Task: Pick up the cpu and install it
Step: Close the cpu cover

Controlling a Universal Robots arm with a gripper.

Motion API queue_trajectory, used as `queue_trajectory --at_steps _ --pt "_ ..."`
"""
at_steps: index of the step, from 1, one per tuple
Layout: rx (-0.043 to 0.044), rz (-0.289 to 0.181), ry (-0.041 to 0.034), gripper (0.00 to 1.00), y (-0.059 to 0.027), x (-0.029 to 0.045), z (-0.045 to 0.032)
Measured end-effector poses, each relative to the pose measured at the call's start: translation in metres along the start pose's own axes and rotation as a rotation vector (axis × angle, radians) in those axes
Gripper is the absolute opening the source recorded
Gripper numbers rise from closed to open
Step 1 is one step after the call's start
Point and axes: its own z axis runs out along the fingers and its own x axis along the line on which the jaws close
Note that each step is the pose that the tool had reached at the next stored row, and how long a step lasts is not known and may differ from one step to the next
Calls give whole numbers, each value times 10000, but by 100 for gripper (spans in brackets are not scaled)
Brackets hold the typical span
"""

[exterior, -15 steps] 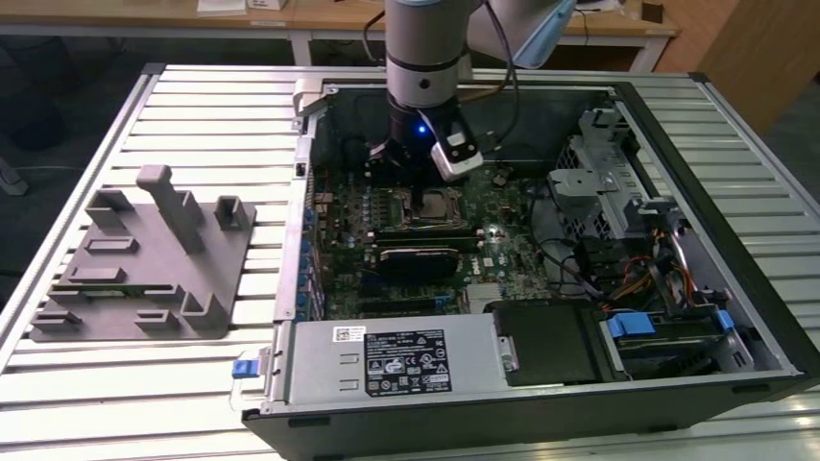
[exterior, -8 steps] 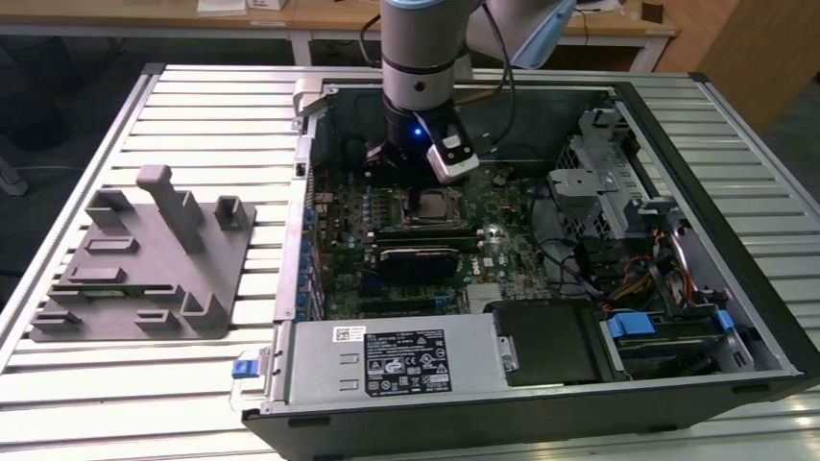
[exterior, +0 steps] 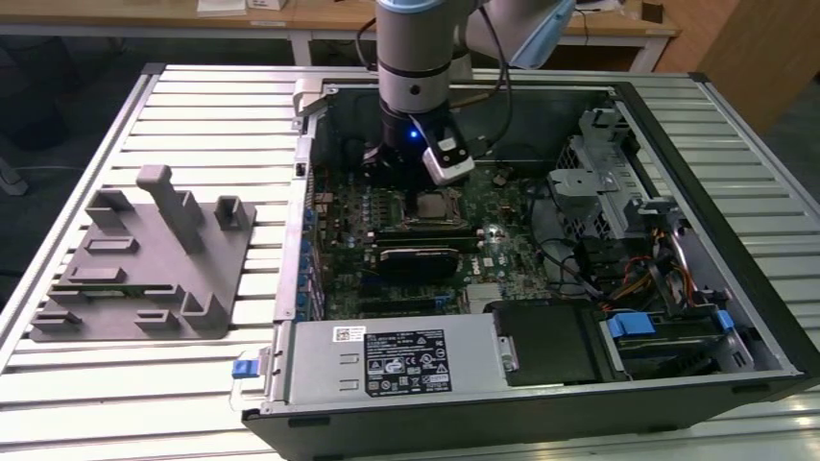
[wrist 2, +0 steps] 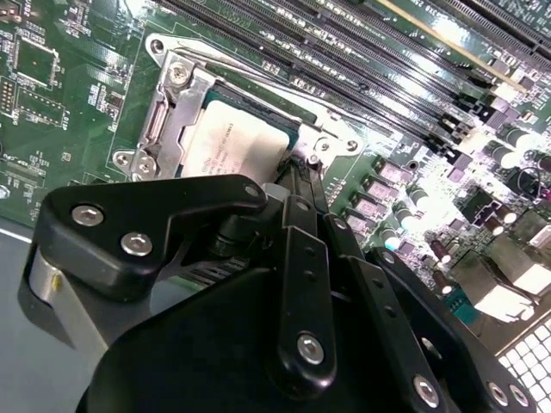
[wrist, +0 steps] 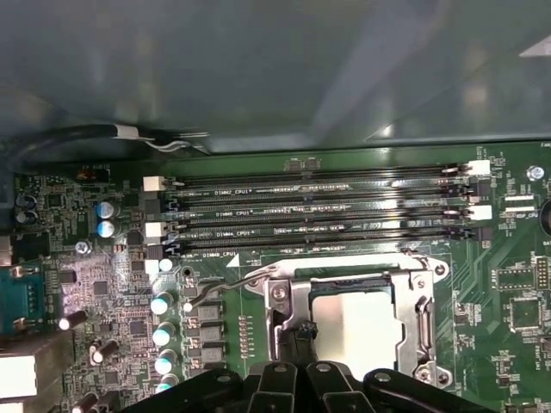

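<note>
The cpu [wrist: 362, 323] lies flat in the metal-framed socket [wrist: 422, 301] on the green motherboard, its silver-grey top facing up; it is also seen as the cpu [wrist 2: 232, 142] and the cpu [exterior: 433, 204]. My gripper [wrist: 297, 340] is low over the board at one edge of the socket, fingertips together and shut on nothing, right beside the chip. In the second wrist view the gripper [wrist 2: 297, 168] tapers to a point at the socket frame [wrist 2: 168, 112]. A thin wire lever [wrist: 219, 288] sticks out beside the socket. In the exterior view the gripper [exterior: 399, 178] is inside the open computer case.
Memory slots [wrist: 318, 211] run along the socket. The case walls [exterior: 307, 144] surround the arm. A power supply [exterior: 391, 360], a drive cage [exterior: 615, 173] and loose cables [exterior: 615, 269] crowd the case. A grey fixture plate with upright pegs [exterior: 141, 279] sits at the exterior view's left.
</note>
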Motion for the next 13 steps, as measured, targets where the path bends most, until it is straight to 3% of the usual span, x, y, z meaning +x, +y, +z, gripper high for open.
queue_trajectory --at_steps 13 --pt "3 1 2 11 -1 17 41"
